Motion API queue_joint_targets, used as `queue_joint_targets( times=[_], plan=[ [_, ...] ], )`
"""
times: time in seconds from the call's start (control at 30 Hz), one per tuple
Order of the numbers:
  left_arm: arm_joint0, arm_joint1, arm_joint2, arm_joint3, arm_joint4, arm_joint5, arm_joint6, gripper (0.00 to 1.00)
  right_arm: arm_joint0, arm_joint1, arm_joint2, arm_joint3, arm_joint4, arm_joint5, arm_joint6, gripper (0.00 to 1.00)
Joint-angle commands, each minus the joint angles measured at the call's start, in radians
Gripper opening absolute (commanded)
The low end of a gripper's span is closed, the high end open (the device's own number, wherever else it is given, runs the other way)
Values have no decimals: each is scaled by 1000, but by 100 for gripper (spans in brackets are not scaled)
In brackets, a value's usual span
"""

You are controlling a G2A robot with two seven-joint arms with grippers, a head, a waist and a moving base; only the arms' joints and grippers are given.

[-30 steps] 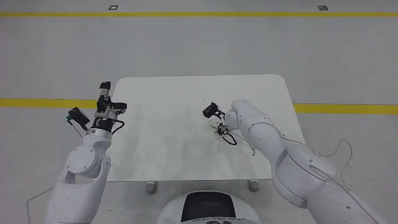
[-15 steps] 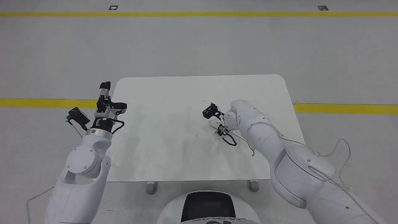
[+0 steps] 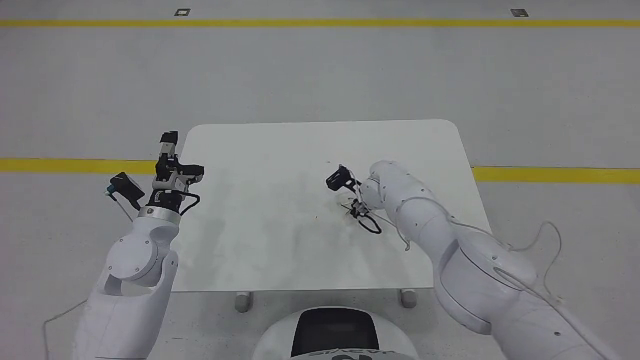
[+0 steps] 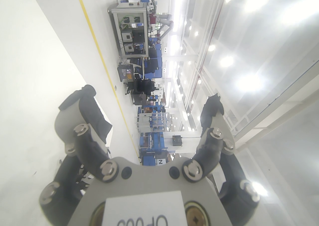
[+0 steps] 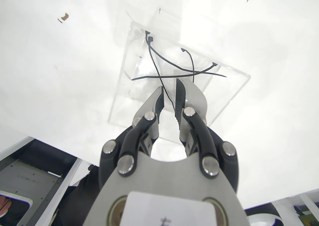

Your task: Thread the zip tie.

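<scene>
Tray: a clear tray (image 5: 119,102) is set on the white table (image 5: 49,67).
Zip tie: a black zip tie (image 5: 155,61) is laid inside the tray, its tail passed between the right gripper's fingers (image 5: 180,95).
Other ties: three more black ties (image 5: 199,70) are seen crossed over it inside the tray.
Right gripper (image 5: 170,85): held just above the tray; the fingers are kept narrowly apart around the tail, not clamped.
Left gripper (image 4: 149,93): held well apart from the tray, at the table's edge; the fingers are spread wide, with nothing held.
</scene>
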State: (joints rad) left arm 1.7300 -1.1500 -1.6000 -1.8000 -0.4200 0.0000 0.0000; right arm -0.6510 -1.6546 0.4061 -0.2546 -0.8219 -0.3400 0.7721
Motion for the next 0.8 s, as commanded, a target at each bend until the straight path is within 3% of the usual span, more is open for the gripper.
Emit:
queue_joint_targets(
  times=[0.0, 0.17, 0.27, 0.77],
  plan=[
    [0, 0, 0, 0, 0, 0, 0, 100, -1, -2, -1, 1, -3, 0, 3, 16],
    [0, 0, 0, 0, 0, 0, 0, 100, 0, -8, -2, 6, -9, 0, 6, 15],
    [0, 0, 0, 0, 0, 0, 0, 100, 1, -11, -1, 10, -11, 0, 6, 0],
    [0, 0, 0, 0, 0, 0, 0, 100, 21, -6, 13, -2, -10, 0, -9, 0]
  ],
)
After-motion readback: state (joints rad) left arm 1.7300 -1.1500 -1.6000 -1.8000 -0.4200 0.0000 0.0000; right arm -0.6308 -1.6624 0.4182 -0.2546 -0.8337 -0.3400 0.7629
